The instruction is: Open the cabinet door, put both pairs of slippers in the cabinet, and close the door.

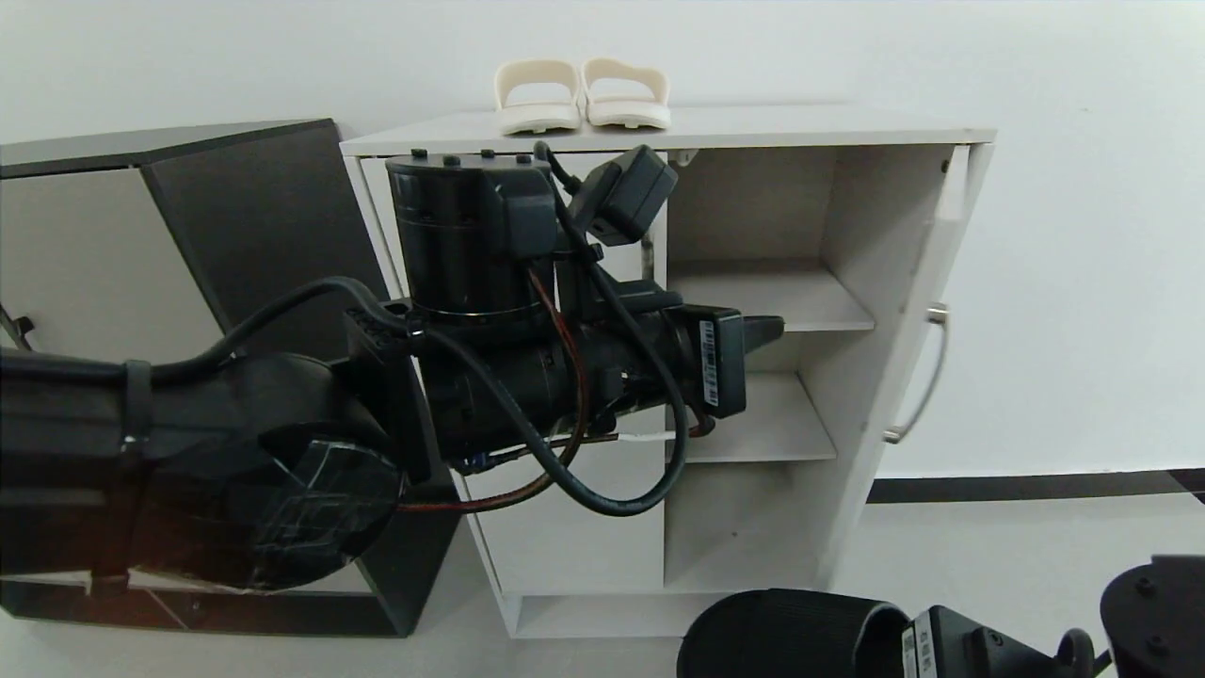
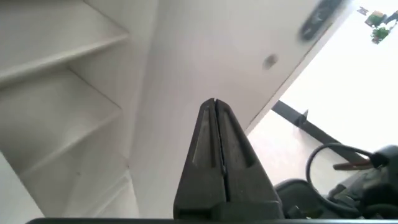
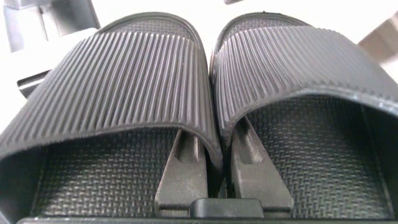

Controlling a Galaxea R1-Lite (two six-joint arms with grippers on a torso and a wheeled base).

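Right claw [image 3: 214, 134] gripped the black ribbed rubber slippers [image 3: 143, 81], low in the head view; the open white wooden cabinet [image 1: 800, 122] lay above at centre, partly behind the left claw [image 2: 215, 111], closed and empty.

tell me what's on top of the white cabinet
A pair of cream slippers sits side by side on the cabinet top. The strip of top behind them is hidden.

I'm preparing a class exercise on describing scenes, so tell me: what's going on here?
The cabinet door stands open. The left gripper, shut and empty, is held in front of the shelves. The right gripper clamps the black slippers by their adjoining inner sides, low before the cabinet. The white slippers sit on the cabinet top, not yet inside.
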